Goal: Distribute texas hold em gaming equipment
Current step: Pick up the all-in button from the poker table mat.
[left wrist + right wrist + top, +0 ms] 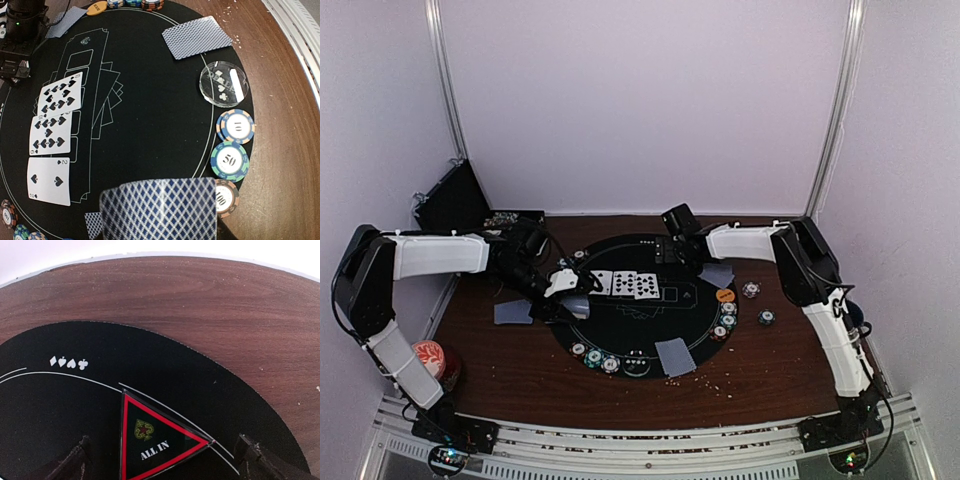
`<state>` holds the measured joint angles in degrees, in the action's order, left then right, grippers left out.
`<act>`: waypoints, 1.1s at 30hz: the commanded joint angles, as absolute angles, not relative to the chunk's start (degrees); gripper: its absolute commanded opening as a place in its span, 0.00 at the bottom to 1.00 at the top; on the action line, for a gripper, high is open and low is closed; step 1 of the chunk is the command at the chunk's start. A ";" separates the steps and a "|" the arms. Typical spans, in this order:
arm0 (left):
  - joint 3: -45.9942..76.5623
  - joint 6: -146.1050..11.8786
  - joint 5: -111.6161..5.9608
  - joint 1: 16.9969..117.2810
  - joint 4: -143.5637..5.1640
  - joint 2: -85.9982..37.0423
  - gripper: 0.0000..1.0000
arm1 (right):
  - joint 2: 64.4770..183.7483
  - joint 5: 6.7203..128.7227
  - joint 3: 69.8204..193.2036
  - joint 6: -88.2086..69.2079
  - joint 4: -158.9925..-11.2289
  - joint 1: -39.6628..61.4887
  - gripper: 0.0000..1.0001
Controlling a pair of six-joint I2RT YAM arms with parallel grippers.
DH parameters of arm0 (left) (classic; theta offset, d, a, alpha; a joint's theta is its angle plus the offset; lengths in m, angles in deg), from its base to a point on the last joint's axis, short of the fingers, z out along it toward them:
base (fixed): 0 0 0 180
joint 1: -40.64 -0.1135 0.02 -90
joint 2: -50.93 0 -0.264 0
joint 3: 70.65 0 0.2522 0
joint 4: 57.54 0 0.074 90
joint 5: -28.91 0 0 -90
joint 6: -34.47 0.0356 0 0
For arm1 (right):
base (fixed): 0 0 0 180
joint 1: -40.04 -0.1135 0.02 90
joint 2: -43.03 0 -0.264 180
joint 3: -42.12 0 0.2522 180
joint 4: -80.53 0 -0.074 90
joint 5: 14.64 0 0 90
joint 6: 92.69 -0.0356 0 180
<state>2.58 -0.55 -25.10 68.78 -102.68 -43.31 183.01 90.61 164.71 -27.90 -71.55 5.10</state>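
Observation:
My left gripper (567,288) is shut on a deck of blue-backed playing cards (160,210), held face down over the black round mat (650,325); the deck hides the fingers. Three face-up spade cards (50,135) lie in a row mid-mat. Striped chips marked 10 (235,126), 50 (229,160) and 100 (227,197) sit on the mat's rim beside a clear round dealer button (223,84). My right gripper (675,247) is open at the mat's far edge. The red triangle "ALL IN" marker (155,440) lies flat between its fingers (75,460), untouched.
Face-down cards lie at the left (513,312), front (675,357) and right (717,274) of the mat. An orange button (725,296) and more chips (725,322) are on the right. A red-topped can (430,358) stands front left, a black box (450,195) back left.

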 commanded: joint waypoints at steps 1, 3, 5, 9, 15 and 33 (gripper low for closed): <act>2.71 0.01 -24.18 69.09 -101.89 -43.74 0.42 | 186.61 90.50 168.73 -27.25 -68.17 5.65 0.99; 2.70 0.06 -24.15 69.11 -101.89 -43.85 0.43 | 187.58 90.49 169.65 -27.16 -67.47 5.75 0.98; 2.79 0.10 -24.19 69.11 -101.89 -43.95 0.43 | 187.95 90.50 169.87 -27.26 -67.34 5.93 0.95; 2.84 0.10 -24.31 69.08 -101.89 -44.16 0.42 | 188.25 90.53 170.20 -27.04 -67.30 6.02 0.86; 2.88 0.06 -24.34 69.07 -101.89 -44.24 0.42 | 189.45 89.95 172.06 -26.15 -65.96 6.12 0.84; 2.80 0.10 -24.35 69.08 -101.89 -44.03 0.42 | 190.50 88.67 174.27 -25.72 -64.55 6.12 0.55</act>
<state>2.58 -0.53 -25.10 68.78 -102.68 -43.68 188.76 90.17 174.05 -25.56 -66.94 5.95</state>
